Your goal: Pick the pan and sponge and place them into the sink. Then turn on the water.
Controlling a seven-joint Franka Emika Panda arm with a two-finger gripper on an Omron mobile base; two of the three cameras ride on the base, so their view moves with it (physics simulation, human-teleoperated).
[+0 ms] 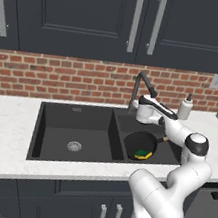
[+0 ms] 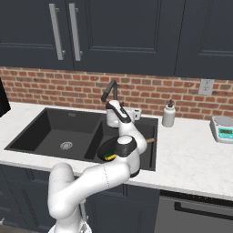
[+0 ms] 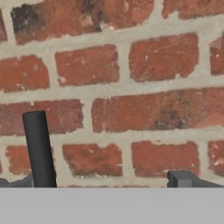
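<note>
Now the pan point(image 1: 140, 143) and sponge point(image 1: 144, 153) lie in the sink point(image 1: 72, 125); open, empty jaws point(image 3: 109, 181) face the brick wall, the upright faucet point(image 3: 39, 148) just left of them.

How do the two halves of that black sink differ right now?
The right basin holds the pan with the sponge lying on it; the left basin holds nothing and its silver drain shows. The left basin looks wider than the right one. The robot's arm reaches over the right basin toward the faucet, not over the left. Both are matte black, set in the same white counter.
</note>
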